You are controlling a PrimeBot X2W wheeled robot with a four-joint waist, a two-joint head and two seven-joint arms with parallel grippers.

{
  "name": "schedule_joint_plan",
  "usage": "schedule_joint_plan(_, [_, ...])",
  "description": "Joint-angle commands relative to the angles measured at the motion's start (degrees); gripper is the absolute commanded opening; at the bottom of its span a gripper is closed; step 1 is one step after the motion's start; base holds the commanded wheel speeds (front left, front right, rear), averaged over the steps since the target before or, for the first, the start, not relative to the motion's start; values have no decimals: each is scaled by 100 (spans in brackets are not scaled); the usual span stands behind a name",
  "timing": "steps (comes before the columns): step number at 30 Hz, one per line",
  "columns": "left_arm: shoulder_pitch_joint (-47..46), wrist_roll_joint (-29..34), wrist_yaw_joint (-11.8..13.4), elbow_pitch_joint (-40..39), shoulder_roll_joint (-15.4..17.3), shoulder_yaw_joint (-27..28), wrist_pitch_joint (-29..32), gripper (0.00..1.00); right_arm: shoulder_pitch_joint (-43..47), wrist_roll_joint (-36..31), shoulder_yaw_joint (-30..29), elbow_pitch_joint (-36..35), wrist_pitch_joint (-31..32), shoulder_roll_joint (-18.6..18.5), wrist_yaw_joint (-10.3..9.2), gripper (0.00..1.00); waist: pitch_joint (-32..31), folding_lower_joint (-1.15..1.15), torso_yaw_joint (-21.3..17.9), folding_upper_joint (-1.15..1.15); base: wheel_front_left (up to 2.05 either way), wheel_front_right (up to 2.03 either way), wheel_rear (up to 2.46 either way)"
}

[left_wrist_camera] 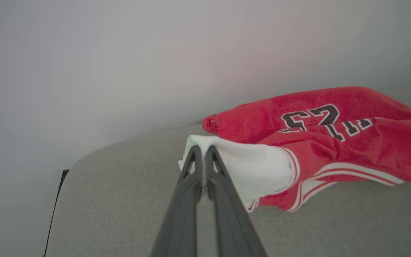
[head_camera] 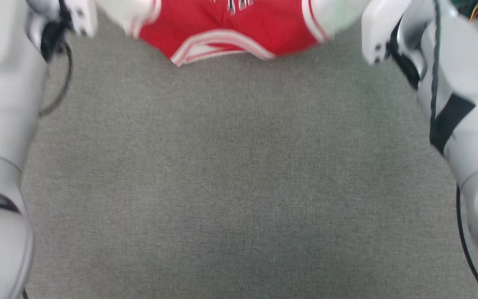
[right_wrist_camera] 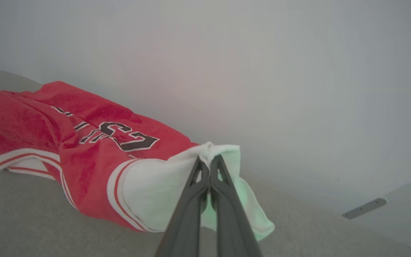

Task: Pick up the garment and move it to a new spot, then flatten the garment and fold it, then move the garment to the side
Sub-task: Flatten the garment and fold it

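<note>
The head view is smeared with motion blur, and its top edge cuts off most of the red jersey (only the feet of its lettering show, unreadable). In both wrist views a fold swallows part of the lettering, and the jersey runs off frame.

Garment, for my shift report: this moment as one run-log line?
left gripper: shut on garment, white sleeve | right gripper: shut on other white sleeve | garment: red body between them, grey surface beneath
</note>
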Motion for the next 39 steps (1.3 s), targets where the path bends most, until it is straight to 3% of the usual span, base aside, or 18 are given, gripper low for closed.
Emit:
schedule_joint_plan(1, [213,4,-32,-45,18,-81,151,0,218,196,178,-113,190,-69,-2,0,-230,0,44,0,0,0,0])
schedule_joint_plan(6, [1093,-177,-35,-446,122,-347,755,0,1222,1432,959,-1047,1088,-480,-2,0,-616,0,55,0,0,0,0])
schedule_joint_plan(11, [2007,-440,-28,-1122,450,-383,1198,0,2321,2639,1581,-2516,2001,-1414,-2,0,-912,0,76,0,0,0,0])
schedule_joint_plan(15, [2863,-643,317,-2008,860,-313,1490,0,3192,3164,1888,-3640,2587,-2263,-2,0,-1103,0,72,0,0,0,0])
schedule_joint_plan(19, [3944,-926,869,-3488,1416,-177,1838,0,4051,3578,1794,-4506,2984,-2783,-2,0,-1213,0,56,0,0,0,0])
schedule_joint_plan(27, [6279,-1441,2698,-7108,2821,133,2571,0,5620,4038,1390,-5906,3830,-3449,-1,0,-1238,0,39,0,0,0,0])
schedule_joint_plan(31, [7188,-1644,3471,-8284,3242,195,2735,0,6359,4188,1141,-6423,4271,-3629,-1,0,-1189,0,59,0,0,0,0])
schedule_joint_plan(35, [7817,-1835,3948,-8883,3379,215,2760,0,7024,4274,838,-6808,4573,-3718,-2,0,-1115,0,94,0,0,0,0])
schedule_joint_plan(39, [8109,-1907,4045,-9109,3336,201,2632,0,7488,4130,508,-7021,4646,-3600,-1,0,-1015,0,128,0,0,0,0])
